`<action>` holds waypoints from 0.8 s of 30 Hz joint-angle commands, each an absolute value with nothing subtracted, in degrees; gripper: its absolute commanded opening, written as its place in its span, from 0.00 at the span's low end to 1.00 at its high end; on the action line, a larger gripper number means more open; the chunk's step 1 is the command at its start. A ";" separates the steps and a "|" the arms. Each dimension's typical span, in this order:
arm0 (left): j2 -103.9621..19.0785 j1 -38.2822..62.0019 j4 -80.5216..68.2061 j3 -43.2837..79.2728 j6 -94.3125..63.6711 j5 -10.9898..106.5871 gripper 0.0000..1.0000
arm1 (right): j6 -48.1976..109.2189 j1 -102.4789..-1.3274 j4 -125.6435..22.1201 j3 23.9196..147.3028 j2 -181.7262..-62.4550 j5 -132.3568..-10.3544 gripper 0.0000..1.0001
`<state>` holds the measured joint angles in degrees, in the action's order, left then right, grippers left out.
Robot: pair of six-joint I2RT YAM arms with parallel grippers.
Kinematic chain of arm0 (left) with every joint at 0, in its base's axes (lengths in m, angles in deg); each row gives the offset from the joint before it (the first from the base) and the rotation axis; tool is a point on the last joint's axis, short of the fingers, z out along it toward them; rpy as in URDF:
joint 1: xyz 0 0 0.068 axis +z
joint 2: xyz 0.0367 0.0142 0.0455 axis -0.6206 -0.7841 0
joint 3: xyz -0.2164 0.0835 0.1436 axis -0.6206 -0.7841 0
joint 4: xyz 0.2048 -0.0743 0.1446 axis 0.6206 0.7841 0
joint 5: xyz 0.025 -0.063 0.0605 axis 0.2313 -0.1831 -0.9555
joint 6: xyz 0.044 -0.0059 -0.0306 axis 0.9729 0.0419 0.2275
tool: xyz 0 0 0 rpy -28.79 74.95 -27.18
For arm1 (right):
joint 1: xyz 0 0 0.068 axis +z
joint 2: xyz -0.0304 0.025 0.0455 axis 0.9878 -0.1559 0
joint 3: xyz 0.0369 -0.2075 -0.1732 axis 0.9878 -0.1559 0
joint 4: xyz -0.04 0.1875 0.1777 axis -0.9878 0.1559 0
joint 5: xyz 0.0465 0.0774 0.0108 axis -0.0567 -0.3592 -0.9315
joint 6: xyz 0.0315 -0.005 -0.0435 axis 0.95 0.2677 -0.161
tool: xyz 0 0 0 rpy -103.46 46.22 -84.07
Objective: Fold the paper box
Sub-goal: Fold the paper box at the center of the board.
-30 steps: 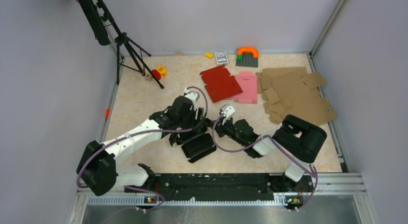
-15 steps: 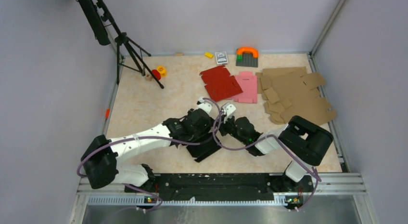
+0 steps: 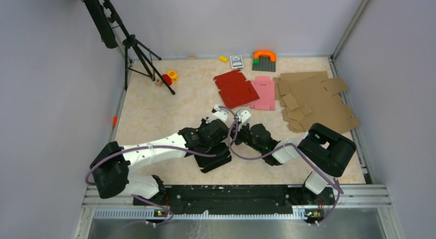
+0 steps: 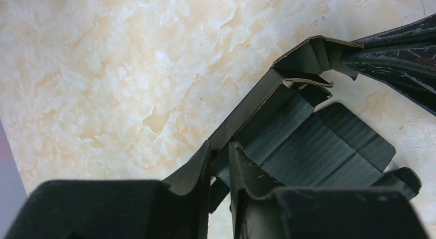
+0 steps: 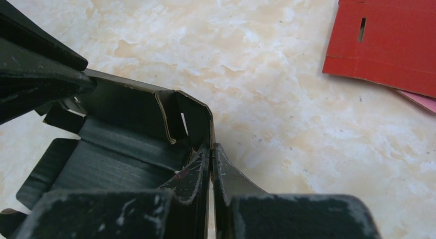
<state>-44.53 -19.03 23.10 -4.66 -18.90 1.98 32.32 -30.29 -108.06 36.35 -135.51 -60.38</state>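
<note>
Paper box (image 4: 308, 146) half folded; walls up, flaps left to tuck. Right fingers (image 5: 226, 172) clamp a corner; left fingers (image 4: 198, 172) straddle a wall, grip unclear.

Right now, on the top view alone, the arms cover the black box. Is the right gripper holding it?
Observer: Yes; the right wrist view shows the right gripper shut on a raised corner of the paper box.
Operator: And the left?
Observer: The left gripper straddles another upright wall, a slim gap showing between its jaws.
Operator: Does the base lie flat?
Observer: Yes, its ribbed base panel rests flat on the table.
</note>
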 commanded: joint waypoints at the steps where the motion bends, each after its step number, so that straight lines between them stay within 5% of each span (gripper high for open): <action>1: -44.79 -19.43 20.27 -4.76 -19.30 1.52 0.13 | 33.39 -30.67 -109.09 37.93 -134.36 -61.72 0.00; 6: -45.54 -20.34 19.99 -5.19 -19.04 2.11 0.00 | 35.72 -30.67 -108.78 38.42 -134.17 -63.09 0.00; 24: -50.97 -22.65 18.65 -4.13 -19.21 3.75 0.00 | 41.51 -30.65 -96.64 43.84 -132.19 -69.31 0.00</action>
